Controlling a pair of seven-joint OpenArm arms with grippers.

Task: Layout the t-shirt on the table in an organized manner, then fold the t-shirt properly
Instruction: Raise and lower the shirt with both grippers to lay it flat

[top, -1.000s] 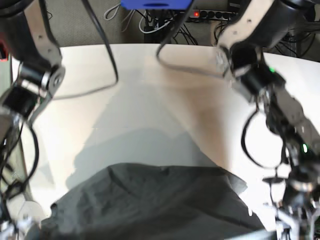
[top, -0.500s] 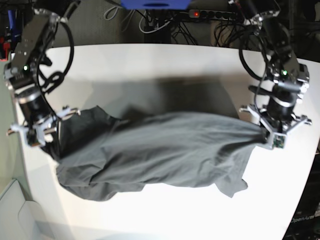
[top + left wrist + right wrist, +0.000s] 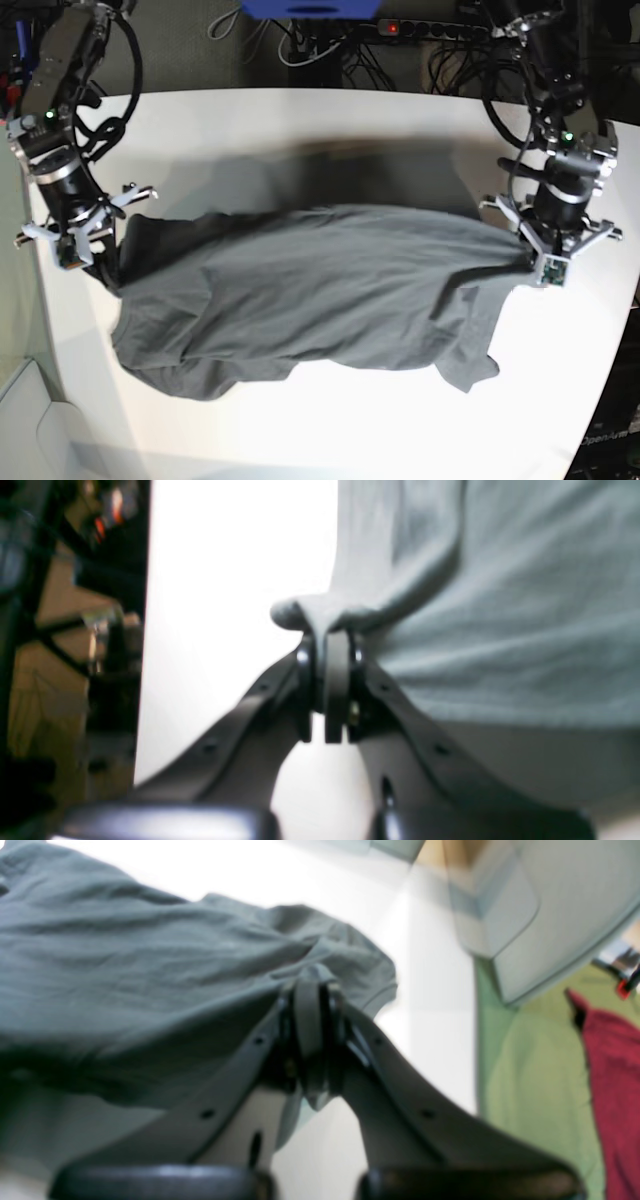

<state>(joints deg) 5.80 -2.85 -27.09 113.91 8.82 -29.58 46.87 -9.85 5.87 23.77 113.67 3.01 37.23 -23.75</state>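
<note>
**Shirt stretched between two arms**

Left wrist: the left fingers [image 3: 327, 645] pinched a fold of the t-shirt [image 3: 500, 605] above the white desk [image 3: 225, 605].

Right wrist: the right fingers [image 3: 312, 995] clamped another bunched edge.

Base: the shirt spanned the desk; no legible writing.
</note>
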